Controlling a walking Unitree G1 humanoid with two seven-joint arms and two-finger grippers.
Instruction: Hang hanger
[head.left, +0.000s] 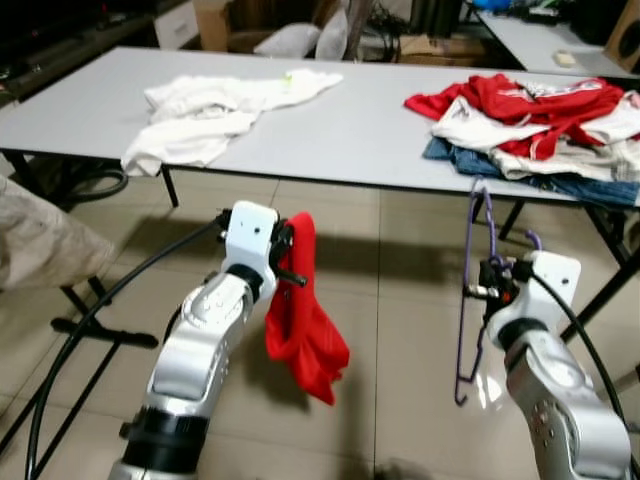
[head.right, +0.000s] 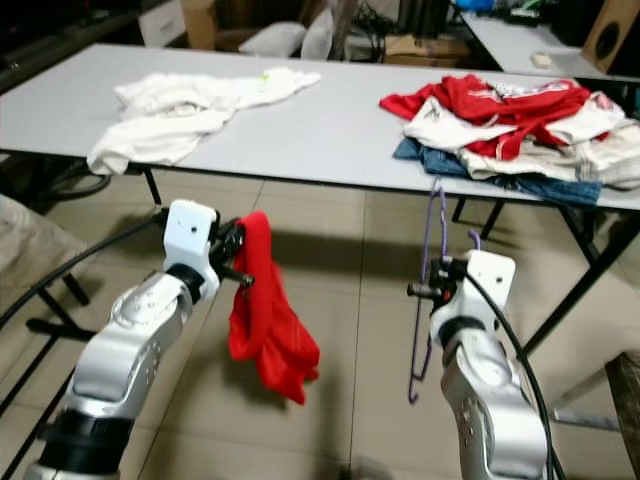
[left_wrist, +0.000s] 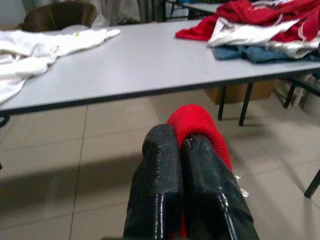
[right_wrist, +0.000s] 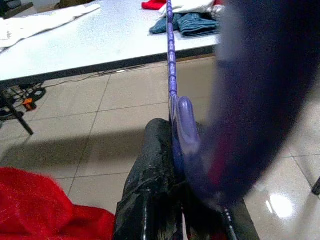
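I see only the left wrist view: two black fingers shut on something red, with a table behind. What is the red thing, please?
Observer: A red garment; it hangs limp from the left gripper above the tiled floor.
Operator: And the right arm?
Observer: The right gripper is shut on a purple hanger, which hangs roughly upright.
Operator: Is the hanger in the garment yet?
Observer: No, they are apart, with open floor between them.

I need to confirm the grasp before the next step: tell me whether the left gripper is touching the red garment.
Touching. In the left wrist view the fingers are closed on a fold of the red garment; in the left eye view it hangs from the left gripper.
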